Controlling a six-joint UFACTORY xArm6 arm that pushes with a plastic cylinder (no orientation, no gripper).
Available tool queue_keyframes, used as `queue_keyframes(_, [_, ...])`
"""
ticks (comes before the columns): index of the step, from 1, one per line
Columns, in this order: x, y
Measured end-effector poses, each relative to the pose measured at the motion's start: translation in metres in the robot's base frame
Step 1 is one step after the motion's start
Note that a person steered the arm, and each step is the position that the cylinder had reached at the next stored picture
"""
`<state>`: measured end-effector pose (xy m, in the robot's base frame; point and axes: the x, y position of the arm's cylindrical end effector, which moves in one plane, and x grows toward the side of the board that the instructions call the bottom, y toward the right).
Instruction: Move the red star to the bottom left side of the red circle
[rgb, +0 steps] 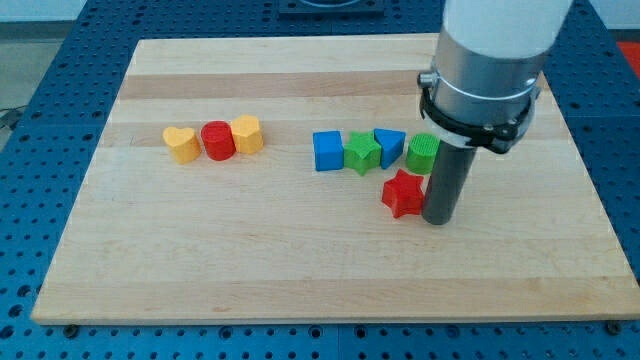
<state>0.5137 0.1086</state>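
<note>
The red star (402, 193) lies right of the board's middle, just below a row of blocks. My tip (438, 220) stands right against the star's right side, touching or nearly touching it. The red circle (217, 140) sits far off at the view's left, between a yellow heart (181, 144) on its left and a yellow hexagon-like block (247, 133) on its right. The three touch in a row.
Above the star stands a row: a blue square (327, 151), a green star (362, 153), a blue triangle-like block (389, 145) and a green round block (422, 153), partly behind the rod. The wooden board (300, 270) rests on a blue perforated table.
</note>
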Motion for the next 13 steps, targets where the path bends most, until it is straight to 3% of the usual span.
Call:
queue_keyframes(2, [-0.008, 0.018])
queue_keyframes(3, [-0.035, 0.011])
queue_keyframes(5, [-0.042, -0.014])
queue_keyframes(9, [-0.006, -0.110])
queue_keyframes(10, [-0.009, -0.114])
queue_keyframes(11, [-0.003, -0.066])
queue_keyframes(13, [0.029, -0.072])
